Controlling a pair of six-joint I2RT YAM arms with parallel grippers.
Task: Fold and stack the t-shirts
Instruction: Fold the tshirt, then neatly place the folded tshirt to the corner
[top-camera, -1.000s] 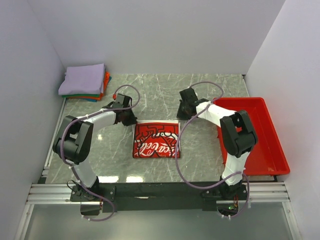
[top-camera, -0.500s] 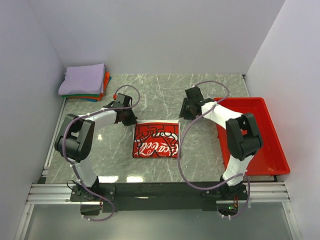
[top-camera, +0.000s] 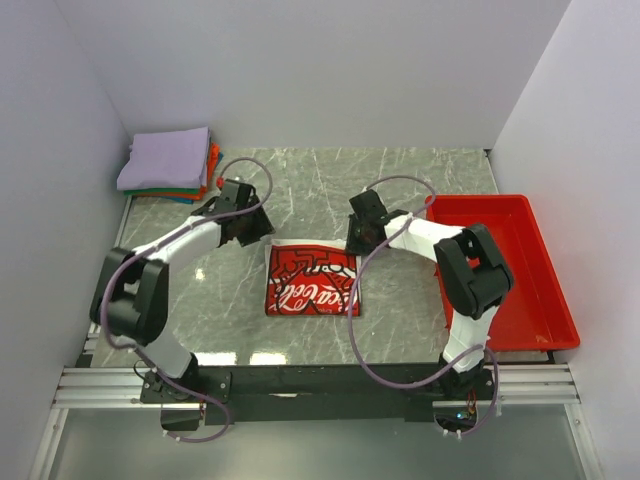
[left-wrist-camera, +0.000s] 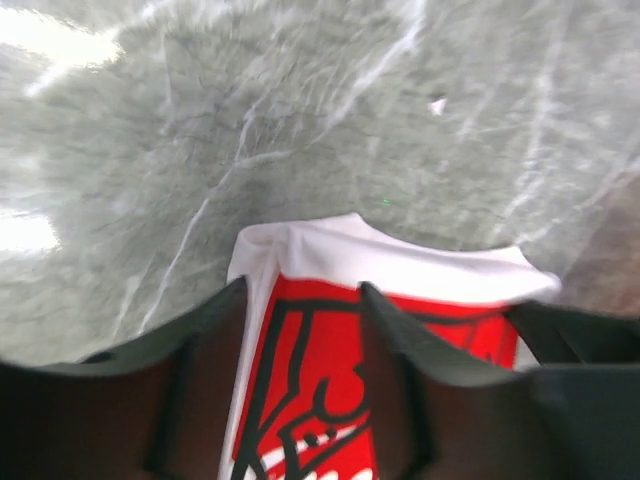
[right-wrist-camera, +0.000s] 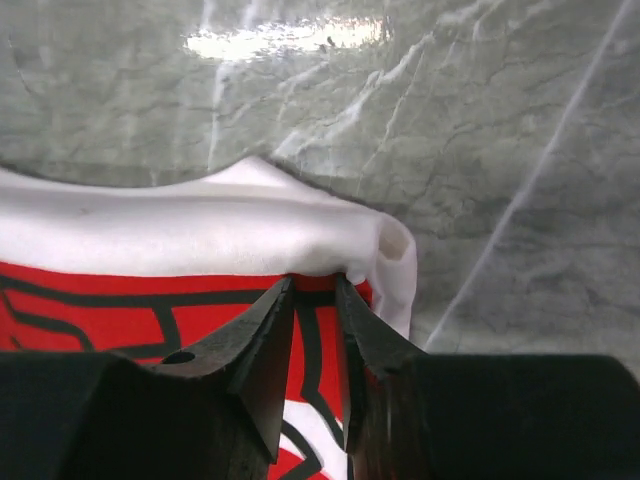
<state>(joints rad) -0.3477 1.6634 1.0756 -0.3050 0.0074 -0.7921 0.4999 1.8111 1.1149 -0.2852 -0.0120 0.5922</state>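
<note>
The white t-shirt (top-camera: 312, 283) lies folded into a compact rectangle on the marble table (top-camera: 400, 175), to the left of the red tray (top-camera: 545, 290) and clear of it. Its red print with white script faces up, and a strip of plain white cloth runs along its far edge.

The right gripper (right-wrist-camera: 312, 285) sits at the far corner of the shirt on the side nearer the tray. Its fingers (right-wrist-camera: 265, 340) are drawn in to a narrow slit, tips right at the line where the white hem meets the red print. The hem humps up just past them, but whether any cloth is pinched between the tips I cannot tell.

The left gripper (left-wrist-camera: 302, 290) is at the far corner on the side away from the tray. Its fingers (left-wrist-camera: 215, 330) stand wide apart over that corner with the print showing between them; it has hold of nothing.

Farther from the tray still, in the far corner of the table across from it, the stack of folded shirts (top-camera: 165, 158) rests against the wall — lavender on top, with orange, green and blue edges showing beneath.
</note>
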